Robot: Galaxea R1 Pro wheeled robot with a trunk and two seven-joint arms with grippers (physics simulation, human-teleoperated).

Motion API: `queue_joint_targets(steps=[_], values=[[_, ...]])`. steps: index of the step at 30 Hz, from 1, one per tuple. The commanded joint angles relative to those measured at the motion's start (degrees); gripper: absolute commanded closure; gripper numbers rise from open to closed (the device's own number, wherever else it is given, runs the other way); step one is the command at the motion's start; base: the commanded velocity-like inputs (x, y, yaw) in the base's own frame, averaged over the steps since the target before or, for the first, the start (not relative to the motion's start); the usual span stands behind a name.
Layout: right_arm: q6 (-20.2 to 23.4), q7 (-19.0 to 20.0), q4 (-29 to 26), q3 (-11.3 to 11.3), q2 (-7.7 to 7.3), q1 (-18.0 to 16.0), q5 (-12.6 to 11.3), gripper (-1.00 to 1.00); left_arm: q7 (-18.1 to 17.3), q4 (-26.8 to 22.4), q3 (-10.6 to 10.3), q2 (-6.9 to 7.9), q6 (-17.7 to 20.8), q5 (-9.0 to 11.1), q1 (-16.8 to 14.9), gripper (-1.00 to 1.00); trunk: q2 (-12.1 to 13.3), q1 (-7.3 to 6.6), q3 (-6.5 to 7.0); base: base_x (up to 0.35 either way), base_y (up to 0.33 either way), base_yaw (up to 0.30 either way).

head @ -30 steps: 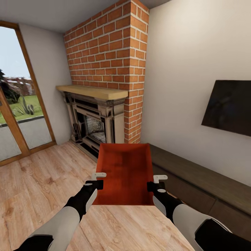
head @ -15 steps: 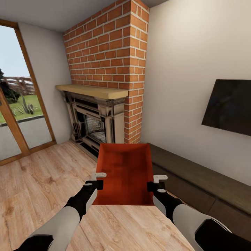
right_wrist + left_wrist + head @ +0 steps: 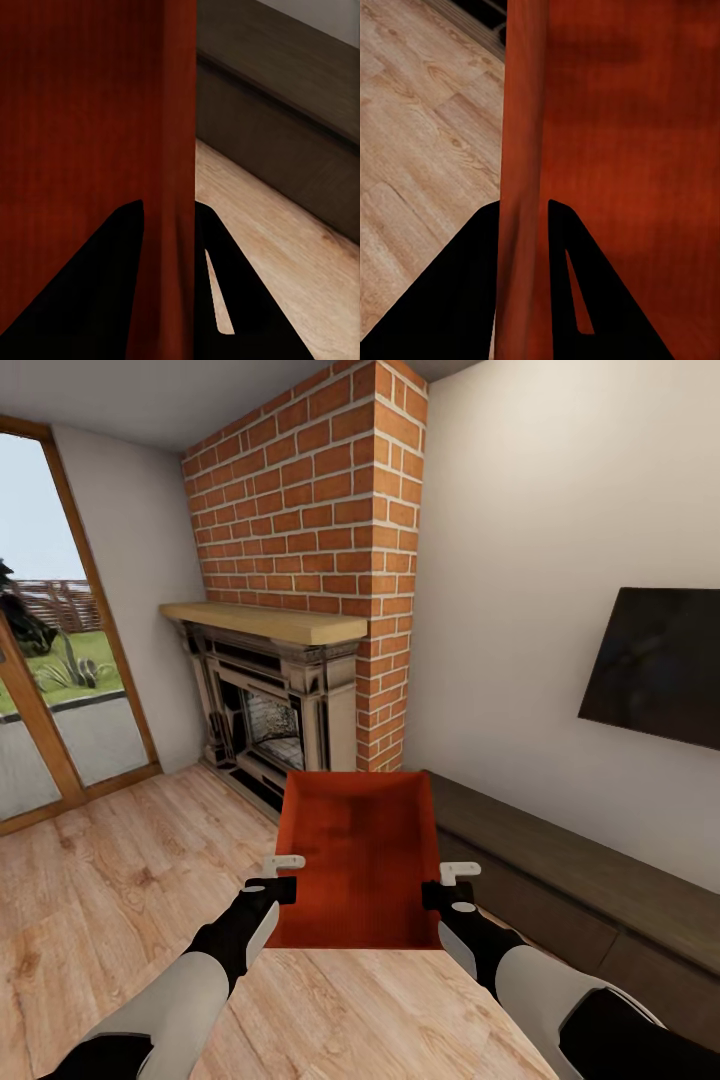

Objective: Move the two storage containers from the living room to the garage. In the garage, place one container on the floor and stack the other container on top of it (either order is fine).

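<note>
Still no change: both arms' fingers (image 3: pixel 472 300) (image 3: pixel 97 300) clamped on the storage container (image 3: pixel 360 860) walls, aloft.

**A living room in a home**

A domestic living room is shown. A tall red-brick chimney breast (image 3: pixel 310 540) is seen against the far wall, with a light wooden mantel shelf (image 3: pixel 265 623) and a pale ornate fireplace surround (image 3: pixel 265 715) beneath it. A flat black wall screen (image 3: pixel 655 668) is mounted on the plain white wall (image 3: pixel 540 540) above a long, low dark cabinet (image 3: pixel 590 890). Light wood-plank flooring (image 3: pixel 110 880) is laid throughout, and a garden is visible through a wood-framed glass door (image 3: pixel 55 690).
</note>
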Motion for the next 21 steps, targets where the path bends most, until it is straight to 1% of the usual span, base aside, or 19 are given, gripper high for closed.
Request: queue_joint_targets(steps=[1, 6, 9, 21], values=[[-1.8, 0.0, -0.2, 0.0, -0.01, -0.1, 0.2, 1.00, 0.4, 0.0, 0.0, 0.09, 0.5, -0.7, 0.0, 1.00, -0.1, 0.04, -0.13, 0.000, 0.000, 0.000], [-1.8, 0.0, -0.2, 0.0, 0.04, -0.1, 0.2, 1.00, 0.4, 0.0, 0.0, 0.09, 0.5, -0.7, 0.0, 1.00, -0.1, 0.04, -0.13, 0.000, 0.000, 0.001], [-1.8, 0.0, -0.2, 0.0, 0.07, -0.1, 0.2, 1.00, 0.4, 0.0, 0.0, 0.09, 0.5, -0.7, 0.0, 1.00, -0.1, 0.04, -0.13, 0.000, 0.000, 0.111], [-1.8, 0.0, -0.2, 0.0, 0.08, -0.1, 0.2, 1.00, 0.4, 0.1, 0.0, 0.09, 0.5, -0.7, 0.0, 1.00, -0.1, 0.04, -0.13, 0.000, 0.000, 0.281]])
